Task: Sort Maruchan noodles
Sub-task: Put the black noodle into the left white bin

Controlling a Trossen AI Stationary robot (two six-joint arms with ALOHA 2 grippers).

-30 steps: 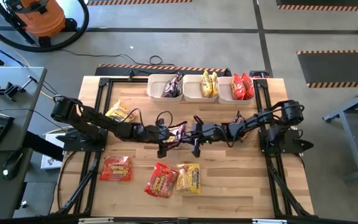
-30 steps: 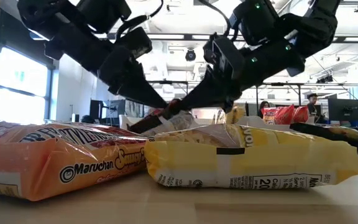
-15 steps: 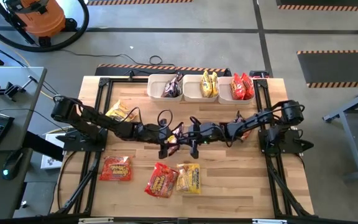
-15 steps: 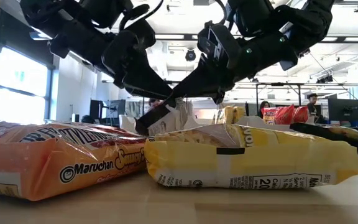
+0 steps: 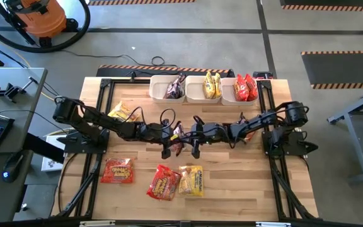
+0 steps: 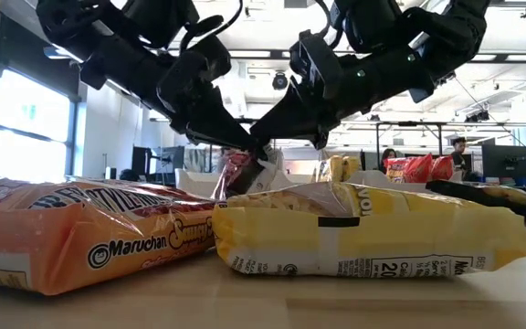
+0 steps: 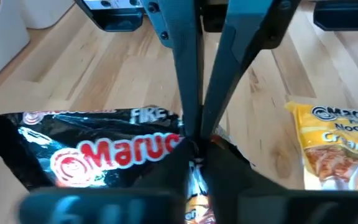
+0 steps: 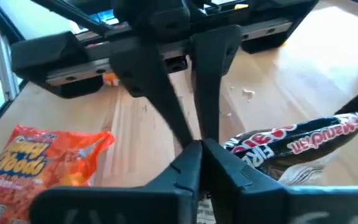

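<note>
- At the middle of the table (image 5: 244, 183), the left gripper (image 5: 172, 133) and the right gripper (image 5: 188, 134) meet tip to tip, both pinched shut on the same dark packet (image 5: 179, 133).
- In the low view the dark packet (image 6: 245, 174) hangs clear of the wood, lifted by its upper edge, with its long axis running roughly near-to-far.
- The left wrist view shows its label (image 7: 104, 152) reading along that long axis, the packet's flat face turned toward the camera.
- Along the table's near edge lie three packets flat: an orange-red packet (image 5: 118, 171) toward the left corner, a red packet (image 5: 163, 182) tilted beside it, and a yellow packet (image 5: 192, 181) touching the red one, long axis pointing near-to-far.
- Another yellow packet (image 5: 122, 113) rests near the left edge, partly under the left arm.
- Three white bins (image 5: 157, 85) line the far edge, holding dark, yellow and red packets in turn, standing on edge.
</note>
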